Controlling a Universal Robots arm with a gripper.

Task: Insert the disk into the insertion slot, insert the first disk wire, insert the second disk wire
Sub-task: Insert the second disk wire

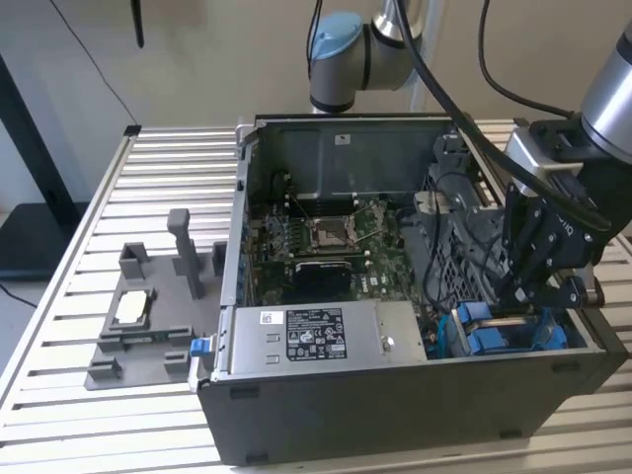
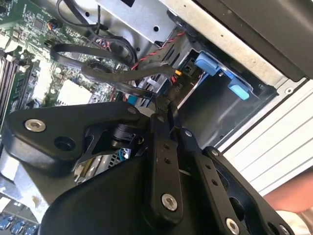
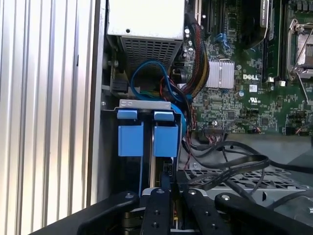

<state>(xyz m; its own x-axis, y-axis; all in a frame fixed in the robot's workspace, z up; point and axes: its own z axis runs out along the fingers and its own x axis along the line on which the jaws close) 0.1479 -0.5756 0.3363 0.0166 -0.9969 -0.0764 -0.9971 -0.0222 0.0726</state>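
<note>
Black finger links of your gripper [image 2: 165, 105] run together toward the tips in the second wrist view, so the claw looks pressed nearly closed. A black cable [image 2: 105, 73] runs right up to those tips, but you cannot tell whether it is caught between them. In the exterior view the gripper [image 1: 518, 291] hangs inside the open case [image 1: 395, 395], low at the exterior view's right end.

Just below it sits the disk [image 1: 489, 336] in its bright blue carrier, standing on edge in the drive bay at that same corner of the case. In the first wrist view its two blue tabs [image 3: 146, 139] lie just beyond the gripper [image 3: 171, 193], under a small silver bracket. In the second wrist view the blue carrier [image 2: 208, 63] shows against the case wall.

A blue cable [image 3: 142, 66] loops between the disk and the silver power-supply box [image 1: 316, 336]. Loose black cables [image 3: 230, 156] (several, overlapping) lie beside the bay, over a perforated metal tray. Farther in lies the green motherboard [image 1: 316, 242].

The case rests on a slatted metal table [image 1: 178, 168]. A grey fixture [image 1: 148, 326] sits on the table right beside the case, at the exterior view's left. Behind the case rises the arm [image 1: 346, 59].
</note>
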